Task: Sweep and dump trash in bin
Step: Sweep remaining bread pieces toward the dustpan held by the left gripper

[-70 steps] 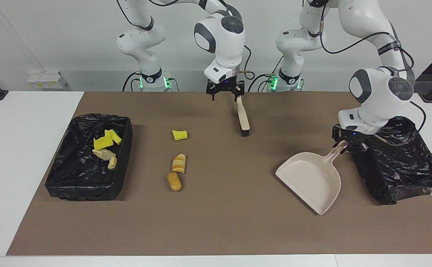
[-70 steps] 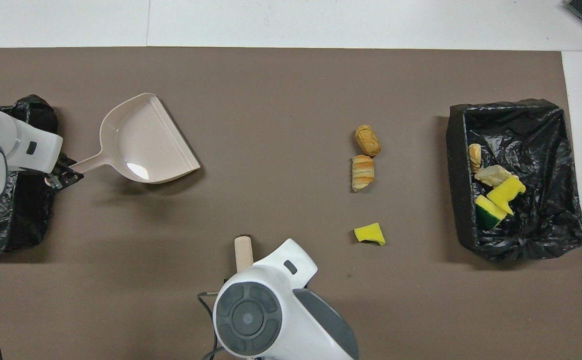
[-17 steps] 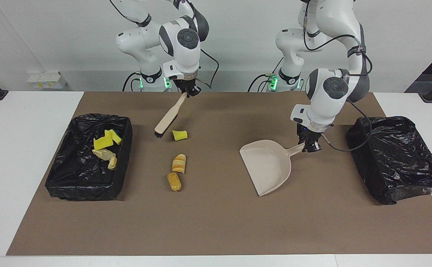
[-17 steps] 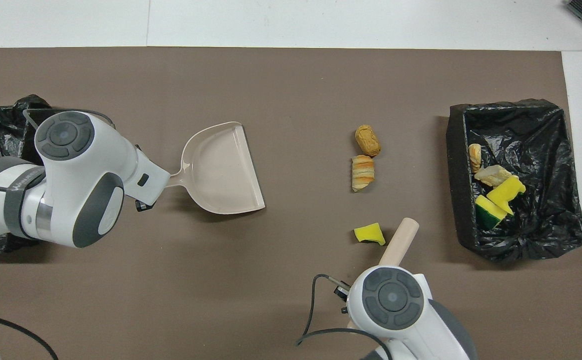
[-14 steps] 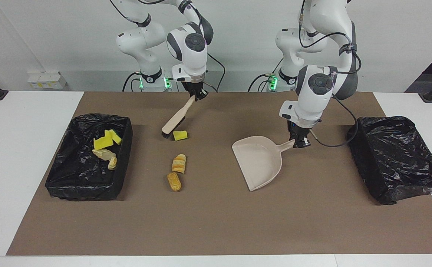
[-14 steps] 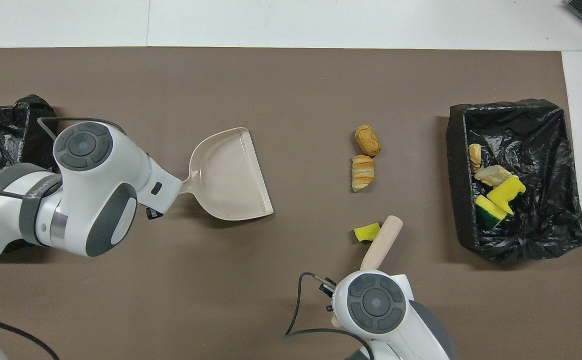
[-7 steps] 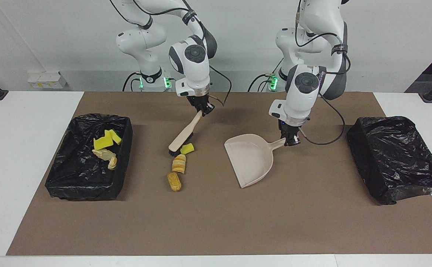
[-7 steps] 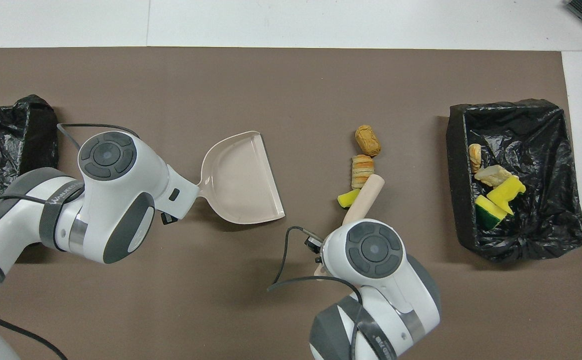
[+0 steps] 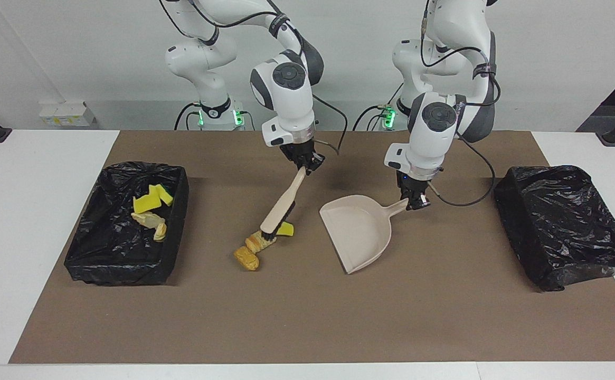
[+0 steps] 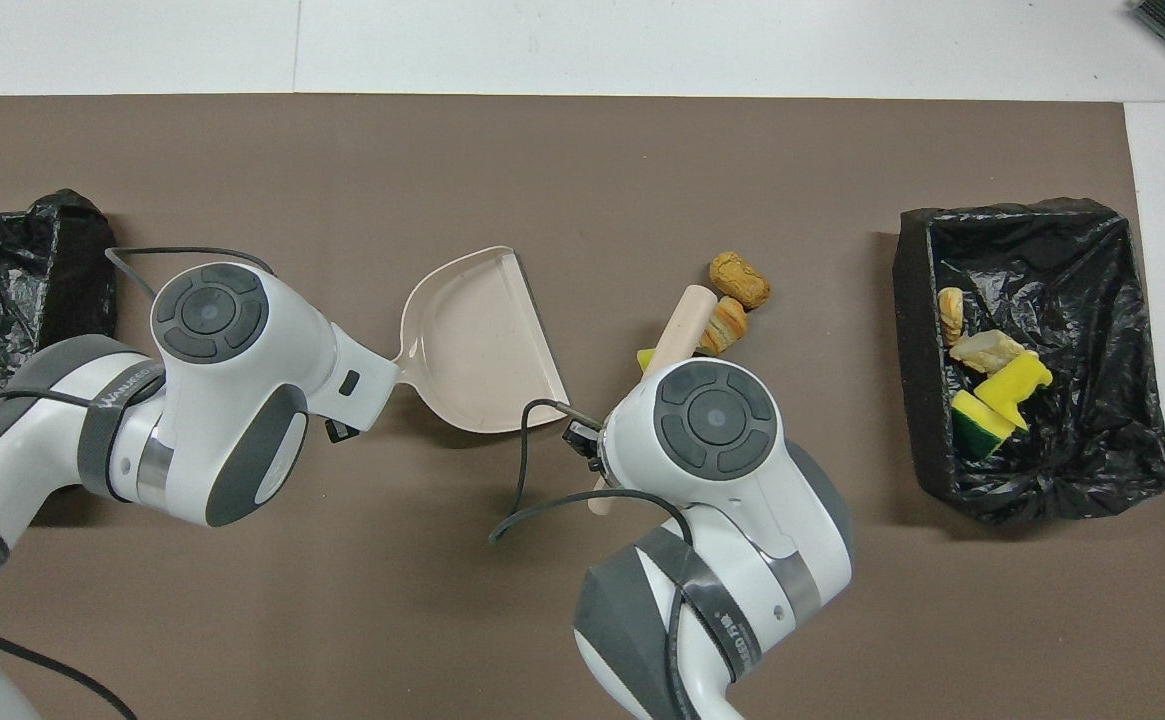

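Observation:
My right gripper point(image 9: 303, 161) is shut on the handle of the beige brush point(image 9: 282, 206), which slants down to the mat. Its bristles press on the trash: a yellow sponge chunk point(image 9: 286, 229), a striped pastry piece point(image 9: 256, 242) and a brown pastry piece point(image 9: 246, 258). My left gripper point(image 9: 415, 201) is shut on the handle of the beige dustpan point(image 9: 357, 229), whose open edge faces the trash a short gap away. From overhead the brush point(image 10: 677, 322) lies between the dustpan point(image 10: 472, 345) and the pastry pieces point(image 10: 739, 279).
A black-lined bin point(image 9: 109, 264) at the right arm's end holds yellow sponges point(image 9: 151, 199) and pastry bits point(image 9: 151, 220). A second black-lined bin point(image 9: 566, 227) stands at the left arm's end. A brown mat point(image 9: 307, 316) covers the table.
The right gripper swept the brush away from the robots, pushing the yellow sponge into the striped pastry and shifting both pastries. The left gripper brought the dustpan closer to them.

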Available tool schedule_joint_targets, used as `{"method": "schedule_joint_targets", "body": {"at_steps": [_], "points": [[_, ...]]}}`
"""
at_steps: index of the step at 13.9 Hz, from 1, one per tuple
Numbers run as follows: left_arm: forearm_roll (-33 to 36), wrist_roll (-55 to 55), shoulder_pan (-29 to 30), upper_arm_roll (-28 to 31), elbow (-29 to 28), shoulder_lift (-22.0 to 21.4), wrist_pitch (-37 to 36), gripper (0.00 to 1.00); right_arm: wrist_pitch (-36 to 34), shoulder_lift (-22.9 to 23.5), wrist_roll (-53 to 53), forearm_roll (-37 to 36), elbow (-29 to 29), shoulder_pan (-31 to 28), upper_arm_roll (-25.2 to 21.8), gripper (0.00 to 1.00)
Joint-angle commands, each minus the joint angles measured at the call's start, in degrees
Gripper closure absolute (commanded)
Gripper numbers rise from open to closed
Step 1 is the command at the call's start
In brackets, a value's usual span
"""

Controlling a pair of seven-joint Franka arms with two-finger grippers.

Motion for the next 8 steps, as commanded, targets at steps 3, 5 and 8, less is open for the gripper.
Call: {"method": "schedule_joint_targets", "body": {"at_steps": [3, 5, 8], "points": [[1.2, -2.3, -2.1, 0.3, 1.7, -0.5, -2.3, 1.0, -6.4, -1.2, -19.9, 0.7, 2.8, -2.7, -0.2, 1.0], [1.2, -2.3, -3.6, 0.4, 5.3, 1.1, -6.9, 1.0, -6.8, -1.2, -27.4, 0.6, 2.8, -4.0, -0.3, 1.0], [3.1, -2.4, -4.1, 0.3, 4.7, 0.9, -7.9, 1.0, -11.1, -1.8, -36.0, 0.6, 3.6, -8.6, -0.4, 1.0]]}}
